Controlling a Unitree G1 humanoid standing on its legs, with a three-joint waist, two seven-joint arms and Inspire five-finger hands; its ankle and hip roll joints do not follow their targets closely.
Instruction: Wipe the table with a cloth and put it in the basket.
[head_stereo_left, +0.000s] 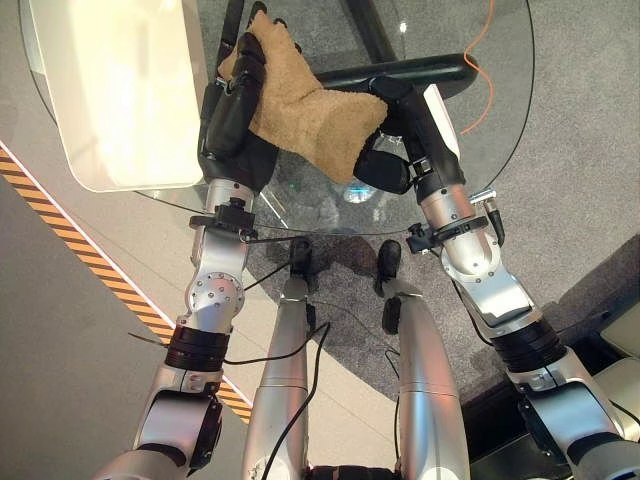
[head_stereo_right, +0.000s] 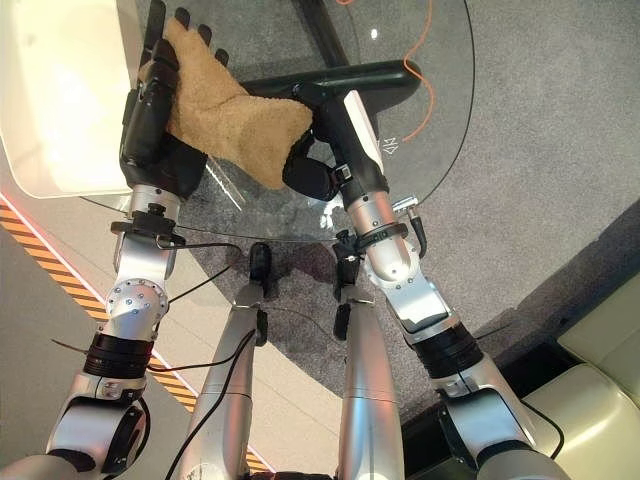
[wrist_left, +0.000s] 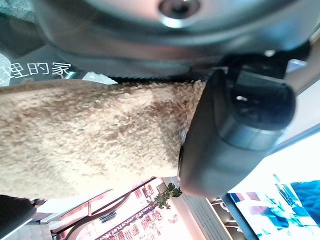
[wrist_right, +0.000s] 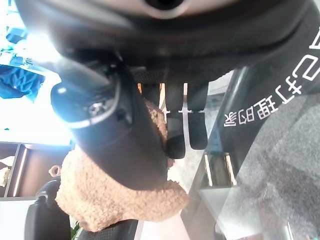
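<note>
text: white printed characters (wrist_right: 239, 95), mirrored | on: glass table (head_stereo_left: 420, 40) | also: small white mark (head_stereo_right: 388, 145) near its edge

Both silver-grey arms, screw-studded with black joint collars, ended in dark hands: left hand (head_stereo_left: 232, 112), right hand (head_stereo_left: 410, 140) white-covered.

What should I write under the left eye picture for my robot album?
The right hand grips a tan cloth, the left hand still open around it, over the glass table, beside the white basket.

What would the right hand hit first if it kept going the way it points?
Probably the tan fluffy cloth it already pinches; the right hand points toward the left hand, which is open around the cloth's other end. Depth is unclear.
</note>
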